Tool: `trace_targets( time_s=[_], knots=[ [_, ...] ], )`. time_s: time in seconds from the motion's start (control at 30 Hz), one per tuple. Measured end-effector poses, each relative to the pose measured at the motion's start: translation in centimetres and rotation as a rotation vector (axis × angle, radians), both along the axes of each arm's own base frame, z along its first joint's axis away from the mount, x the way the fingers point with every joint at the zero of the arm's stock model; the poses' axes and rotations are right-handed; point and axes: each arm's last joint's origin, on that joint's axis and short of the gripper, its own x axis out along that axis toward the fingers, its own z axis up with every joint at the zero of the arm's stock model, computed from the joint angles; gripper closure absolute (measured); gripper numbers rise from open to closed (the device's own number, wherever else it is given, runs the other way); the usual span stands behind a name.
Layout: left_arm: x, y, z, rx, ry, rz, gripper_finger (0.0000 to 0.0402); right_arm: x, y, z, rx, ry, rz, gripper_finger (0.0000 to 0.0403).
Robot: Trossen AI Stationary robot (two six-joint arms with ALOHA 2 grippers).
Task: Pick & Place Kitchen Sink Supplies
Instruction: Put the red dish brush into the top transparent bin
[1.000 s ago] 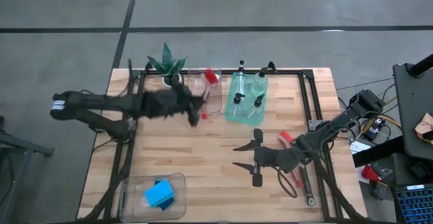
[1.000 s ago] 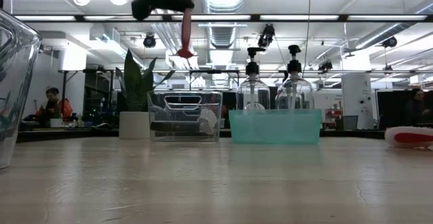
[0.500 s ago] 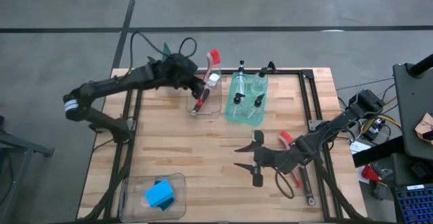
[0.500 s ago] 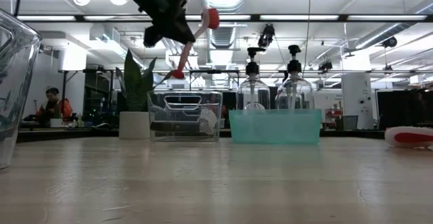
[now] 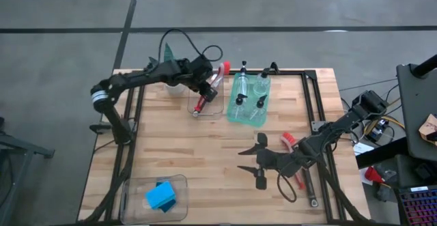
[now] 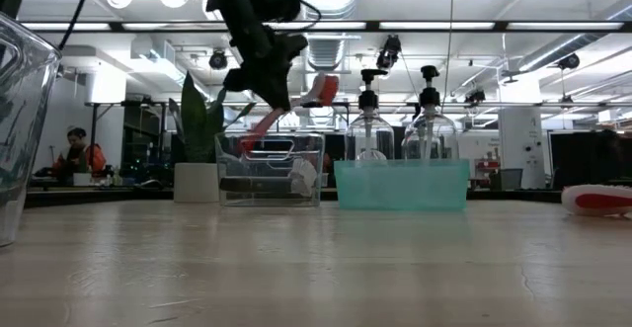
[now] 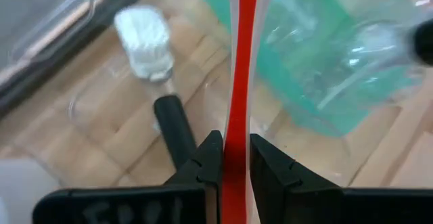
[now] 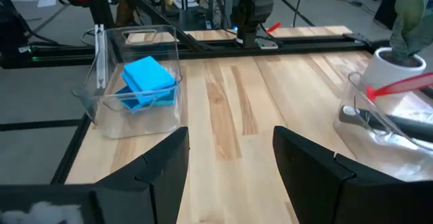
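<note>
- Holding the red brush (image 5: 207,96) by its handle, the left pincer (image 7: 235,158) was clamped tight, tilting it over the clear bin (image 5: 217,106).
- Risk: bristle head snagging the bin rim, slipping.
- Right pincer (image 5: 258,159) hung agape, empty, above the desk (image 5: 205,151).

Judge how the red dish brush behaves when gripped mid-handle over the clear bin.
The red dish brush probably stays stiff: its handle runs straight through the left claw. Likely light. Held slanted, its bristle head may pivot downward; the smooth handle could slip.

Red brush (image 5: 208,91) — apparently lower, into bin (image 5: 217,108)
</note>
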Motion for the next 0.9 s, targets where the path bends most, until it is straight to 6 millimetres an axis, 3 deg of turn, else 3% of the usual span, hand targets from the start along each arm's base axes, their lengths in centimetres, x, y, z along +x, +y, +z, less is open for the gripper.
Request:
trace_targets(
  time_s=[0.27, 0.63, 0.9],
  knots=[
    [-0.1, 1.0, -2.2, -0.136, 0.118, 0.164, 0.0356, -0.1, 0.0, -0.1, 0.008, 0.008, -0.003, 0.0193],
    [0.3, 1.8, -4.0, -0.187, 0.153, 0.173, 0.0348, -0.2, 0.1, -0.2, 0.029, 0.009, -0.006, 0.0193],
    [0.3, 1.8, -4.0, -0.188, 0.151, 0.172, 0.0299, -0.6, -0.2, -1.8, 0.067, 0.044, -0.031, 0.0193]
  ],
)
